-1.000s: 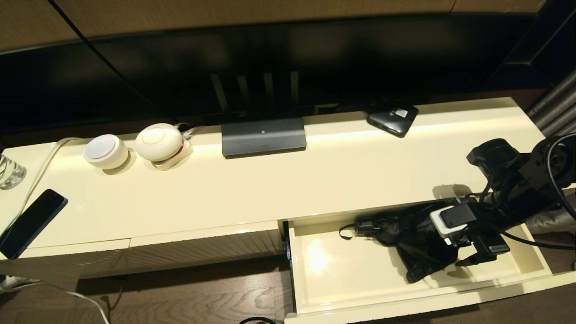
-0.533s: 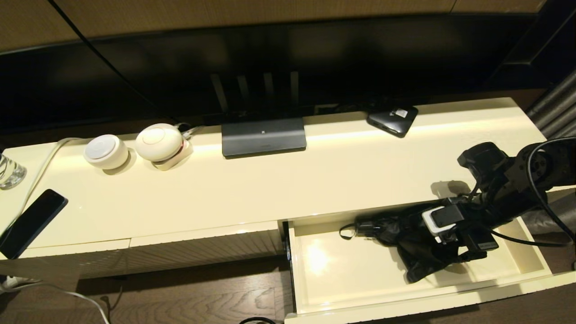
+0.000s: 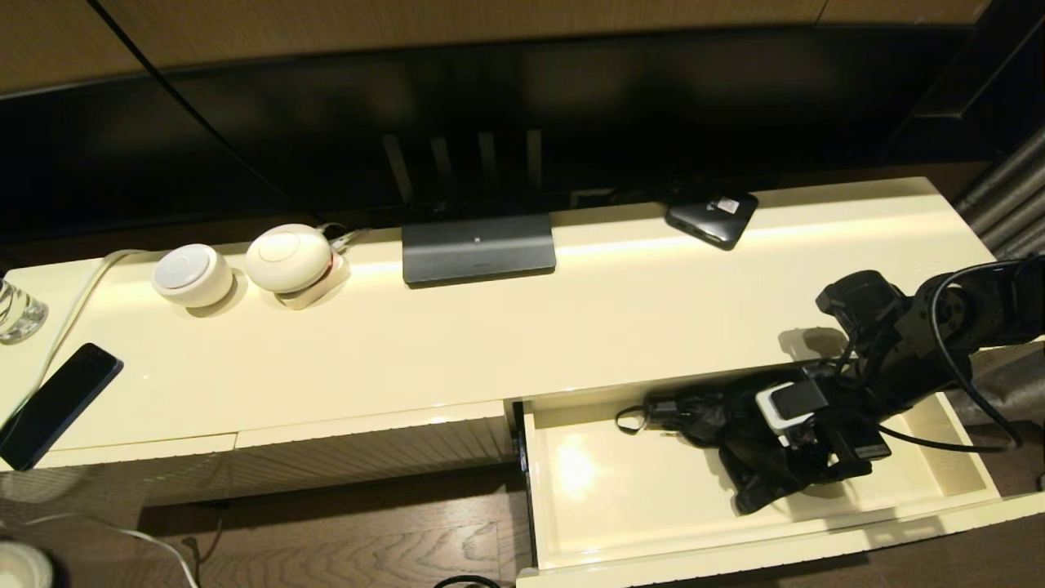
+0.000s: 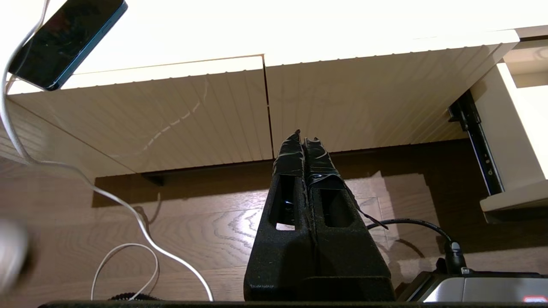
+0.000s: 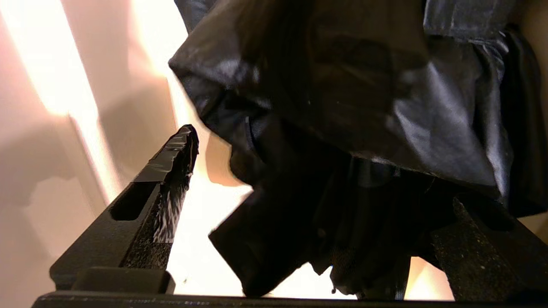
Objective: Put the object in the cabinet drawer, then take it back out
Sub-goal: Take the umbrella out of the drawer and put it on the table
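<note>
The black folding umbrella (image 3: 718, 420) lies in the open cream drawer (image 3: 694, 563), its handle and wrist loop (image 3: 625, 421) pointing left and rumpled fabric spreading toward the front. My right gripper (image 3: 775, 469) reaches down into the drawer over the fabric end. In the right wrist view it is open (image 5: 323, 171), jaws wide apart on either side of the umbrella fabric (image 5: 342, 107). One finger (image 5: 167, 179) stands clear of the cloth over the drawer floor (image 5: 201, 214). My left gripper (image 4: 304, 139) is shut and empty, parked low before the closed ribbed fronts.
On the cabinet top stand a flat black box with a white label (image 3: 712, 216), a dark stand (image 3: 478, 247), two white round devices (image 3: 192, 275), a phone (image 3: 57, 404) and a glass (image 3: 16, 310). Closed ribbed panels (image 3: 367, 457) lie left of the drawer.
My right arm has moved left and lower into the drawer, bringing the open gripper closer around the umbrella. The umbrella and the left arm have not moved.
</note>
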Available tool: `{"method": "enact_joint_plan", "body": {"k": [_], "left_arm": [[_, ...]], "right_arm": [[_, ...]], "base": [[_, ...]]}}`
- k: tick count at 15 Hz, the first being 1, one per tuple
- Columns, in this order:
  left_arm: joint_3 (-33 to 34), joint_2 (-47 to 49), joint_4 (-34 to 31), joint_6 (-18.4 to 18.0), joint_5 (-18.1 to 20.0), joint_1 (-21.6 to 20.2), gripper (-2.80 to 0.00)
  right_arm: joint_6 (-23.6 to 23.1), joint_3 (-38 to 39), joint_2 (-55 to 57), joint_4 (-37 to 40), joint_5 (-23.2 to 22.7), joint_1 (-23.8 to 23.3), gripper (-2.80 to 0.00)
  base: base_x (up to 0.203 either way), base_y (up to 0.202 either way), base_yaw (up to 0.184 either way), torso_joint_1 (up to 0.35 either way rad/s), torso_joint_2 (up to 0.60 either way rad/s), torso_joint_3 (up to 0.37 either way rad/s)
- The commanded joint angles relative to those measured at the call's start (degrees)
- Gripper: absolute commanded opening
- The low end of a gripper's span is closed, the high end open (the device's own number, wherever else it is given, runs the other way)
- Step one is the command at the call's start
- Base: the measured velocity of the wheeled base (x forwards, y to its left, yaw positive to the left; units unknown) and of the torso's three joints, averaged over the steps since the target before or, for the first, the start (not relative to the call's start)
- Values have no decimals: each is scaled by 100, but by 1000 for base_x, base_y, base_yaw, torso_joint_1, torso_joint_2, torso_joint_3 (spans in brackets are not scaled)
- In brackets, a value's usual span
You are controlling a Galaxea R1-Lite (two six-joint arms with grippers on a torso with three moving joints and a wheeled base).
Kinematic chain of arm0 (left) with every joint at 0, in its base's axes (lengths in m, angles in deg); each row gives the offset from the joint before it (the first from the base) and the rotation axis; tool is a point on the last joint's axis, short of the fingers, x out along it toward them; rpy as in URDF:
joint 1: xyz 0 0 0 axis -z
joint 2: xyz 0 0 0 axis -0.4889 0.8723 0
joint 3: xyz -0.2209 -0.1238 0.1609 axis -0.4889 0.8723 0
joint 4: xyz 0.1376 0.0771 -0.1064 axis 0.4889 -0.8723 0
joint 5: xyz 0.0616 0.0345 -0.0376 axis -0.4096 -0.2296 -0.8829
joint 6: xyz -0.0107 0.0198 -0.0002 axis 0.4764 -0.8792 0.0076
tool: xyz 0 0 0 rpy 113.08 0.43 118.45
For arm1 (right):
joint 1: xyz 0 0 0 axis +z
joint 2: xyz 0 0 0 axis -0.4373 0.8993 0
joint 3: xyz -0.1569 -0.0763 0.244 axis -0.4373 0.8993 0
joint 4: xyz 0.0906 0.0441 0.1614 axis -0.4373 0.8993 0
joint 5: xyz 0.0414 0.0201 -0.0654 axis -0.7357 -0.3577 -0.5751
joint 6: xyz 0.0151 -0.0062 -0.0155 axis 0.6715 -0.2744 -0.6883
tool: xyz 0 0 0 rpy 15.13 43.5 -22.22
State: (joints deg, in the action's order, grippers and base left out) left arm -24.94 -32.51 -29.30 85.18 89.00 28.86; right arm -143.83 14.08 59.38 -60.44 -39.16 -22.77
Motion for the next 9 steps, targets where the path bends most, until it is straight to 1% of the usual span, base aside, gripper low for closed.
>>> {"method": "enact_joint_plan", "body": {"k": [1, 9], "left_arm": [[18, 7, -6, -1, -1, -2, -280], [18, 7, -5, -1, -1, -2, -280]], "right_arm": [[-47, 29, 104, -11, -14, 42, 0], [14, 142, 124, -11, -48, 53, 0]], "base": [[0, 0, 0, 0, 0, 0], [0, 0, 0, 0, 0, 0]]}}
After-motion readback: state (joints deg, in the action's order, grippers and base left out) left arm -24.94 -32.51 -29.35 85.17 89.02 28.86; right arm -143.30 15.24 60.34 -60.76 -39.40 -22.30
